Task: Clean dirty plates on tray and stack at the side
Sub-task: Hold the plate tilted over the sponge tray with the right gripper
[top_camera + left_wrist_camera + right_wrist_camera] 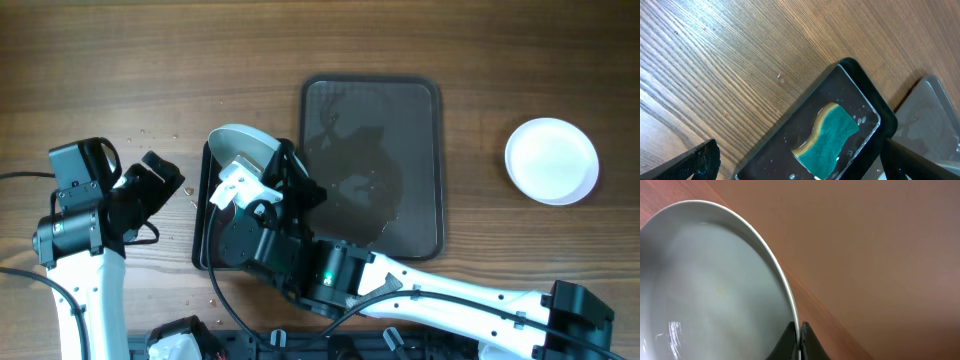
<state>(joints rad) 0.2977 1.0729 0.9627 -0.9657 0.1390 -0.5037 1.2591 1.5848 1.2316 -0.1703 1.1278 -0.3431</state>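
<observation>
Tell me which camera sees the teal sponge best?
The left wrist camera: the sponge lies in full view in the small black tray. Overhead, the right arm and its plate cover it. The right wrist camera shows the plate, no sponge.

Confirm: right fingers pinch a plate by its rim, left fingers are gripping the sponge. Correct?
Not quite. The left fingers are open and hold nothing; the sponge lies apart from them in the small black tray, as the left wrist view shows. The right fingers do pinch the plate by its rim.
</observation>
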